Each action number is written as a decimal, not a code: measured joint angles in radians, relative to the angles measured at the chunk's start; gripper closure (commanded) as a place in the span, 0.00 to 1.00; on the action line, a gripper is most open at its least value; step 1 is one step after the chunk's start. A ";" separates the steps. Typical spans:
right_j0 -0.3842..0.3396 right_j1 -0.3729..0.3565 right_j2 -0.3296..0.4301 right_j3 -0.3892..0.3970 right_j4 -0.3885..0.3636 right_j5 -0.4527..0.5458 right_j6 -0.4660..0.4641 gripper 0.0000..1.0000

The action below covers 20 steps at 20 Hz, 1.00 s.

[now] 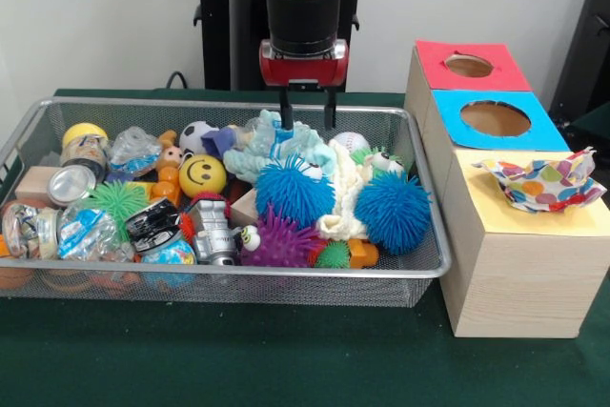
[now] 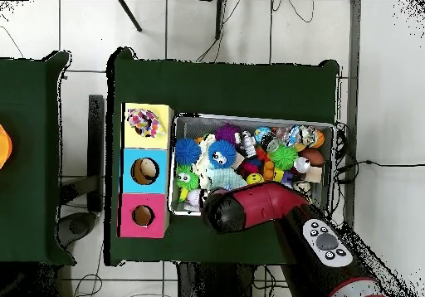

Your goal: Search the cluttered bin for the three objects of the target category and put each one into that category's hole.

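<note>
above far side of bin [image 1: 38,113], pincer [image 1: 307,108] hangs with fingers apart, empty, tips just over mint-green cloth [image 1: 276,145]. one polka-dot cloth [image 1: 541,181] sits crumpled over yellow hole on box [image 1: 519,274] (hole itself hidden), not dropped through. judged light, limp; pinch raised fold. other dotted cloths not visible among clutter.

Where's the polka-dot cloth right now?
In the front view the polka-dot cloth sits crumpled over the yellow hole on the wooden box, right of the bin, nearest the camera, beside the blue hole.
</note>
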 measured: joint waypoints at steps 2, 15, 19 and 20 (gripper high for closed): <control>0.007 0.005 0.000 -0.006 -0.010 -0.007 0.000 0.00; 0.034 -0.023 -0.022 -0.004 -0.046 -0.022 0.000 0.00; 0.023 -0.059 -0.022 0.024 -0.046 -0.022 0.000 0.00; 0.017 -0.075 -0.022 0.035 -0.046 -0.022 0.000 0.00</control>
